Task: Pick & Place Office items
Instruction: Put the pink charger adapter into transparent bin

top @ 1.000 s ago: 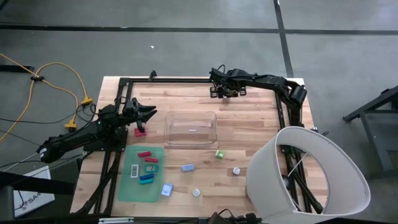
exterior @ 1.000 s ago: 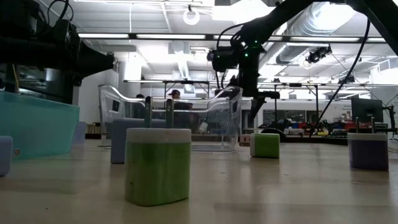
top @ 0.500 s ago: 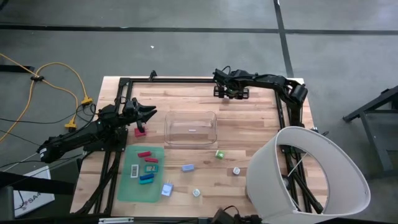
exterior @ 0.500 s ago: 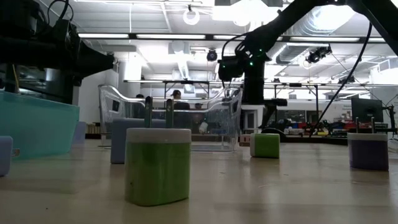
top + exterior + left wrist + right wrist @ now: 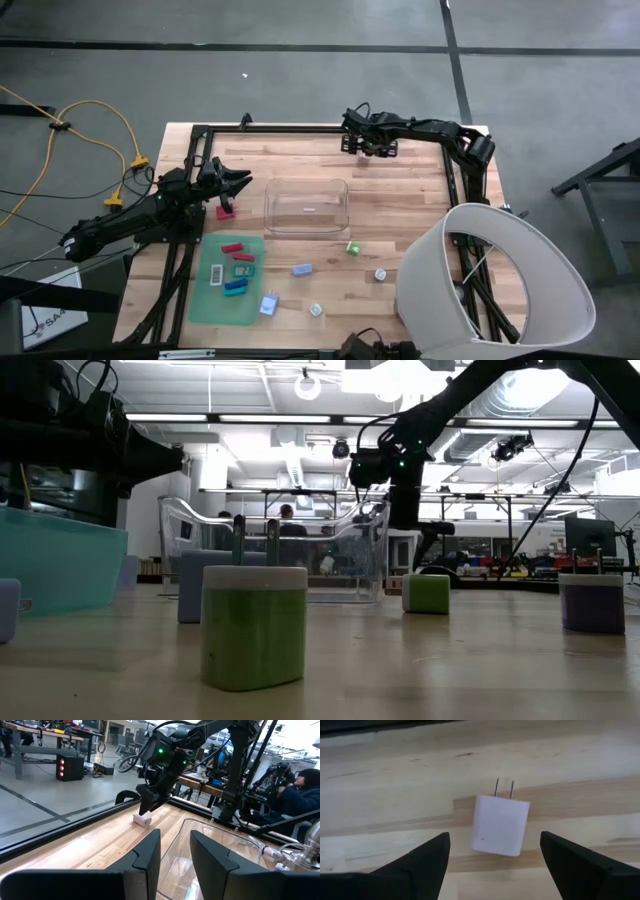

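Two dark grippers are being recorded at the wooden slatted table [image 5: 400, 200]. The right gripper [image 5: 366, 148] is being held over the table's far edge, its fingers [image 5: 415, 862] spread wide with nothing between them; a small white plug-in charger block with two metal prongs [image 5: 501, 826] is lying flat on the wood directly beneath the gap, untouched. The left gripper [image 5: 238, 181] is being held near the table's left side, its fingers [image 5: 147, 852] standing narrowly parted and empty, just beside a small pink block [image 5: 226, 210].

A clear rectangular plastic bin [image 5: 306, 206] is being kept near the table's middle. An open green bin [image 5: 228, 282] is standing at the near left, and red, teal and blue flat pieces, among them a red strip [image 5: 232, 248], are resting in it. On bare wood near the two bins, a pale blue piece [image 5: 301, 269], a small green cube [image 5: 353, 248] and a small white-and-grey piece [image 5: 380, 274] are being left well apart. A large white lampshade-like cone [image 5: 500, 280] is covering the near right corner.
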Controlling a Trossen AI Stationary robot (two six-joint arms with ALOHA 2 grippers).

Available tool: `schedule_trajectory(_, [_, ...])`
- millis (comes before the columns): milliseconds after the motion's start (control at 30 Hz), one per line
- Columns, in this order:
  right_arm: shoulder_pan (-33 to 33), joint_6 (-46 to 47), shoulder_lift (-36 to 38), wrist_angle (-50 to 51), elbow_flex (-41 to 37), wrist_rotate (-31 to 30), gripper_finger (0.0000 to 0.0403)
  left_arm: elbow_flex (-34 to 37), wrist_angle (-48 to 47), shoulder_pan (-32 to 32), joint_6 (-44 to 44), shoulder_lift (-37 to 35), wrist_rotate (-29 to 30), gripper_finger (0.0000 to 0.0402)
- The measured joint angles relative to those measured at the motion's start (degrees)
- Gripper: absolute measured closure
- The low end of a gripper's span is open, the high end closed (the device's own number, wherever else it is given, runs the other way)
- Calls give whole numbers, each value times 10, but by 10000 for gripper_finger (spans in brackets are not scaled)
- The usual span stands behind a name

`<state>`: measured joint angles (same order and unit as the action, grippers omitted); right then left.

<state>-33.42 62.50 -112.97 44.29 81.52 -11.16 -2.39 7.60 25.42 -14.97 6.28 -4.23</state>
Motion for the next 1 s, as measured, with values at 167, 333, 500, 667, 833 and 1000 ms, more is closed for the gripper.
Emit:
schedule_trajectory(167, [3, -53, 0, 0, 0, -7, 104, 0, 0, 0, 0, 0, 0, 299])
schedule_trajectory(333, [6, -53, 0, -6, 0, -2, 104, 0, 0, 0, 0, 0, 0, 299])
schedule_trajectory(500, [8, -45, 0, -12, 0, 2, 104, 0, 0, 0, 0, 0, 0, 299])
schedule_trajectory(667, [6, 3, 0, -12, 0, 3, 104, 0, 0, 0, 0, 0, 0, 299])
schedule_trajectory(833, [-1, 3, 0, -12, 0, 8, 104, 0, 0, 0, 0, 0, 0, 299])
schedule_trajectory(1000, [-1, 5, 0, -12, 0, 8, 104, 0, 0, 0, 0, 0, 0, 299])
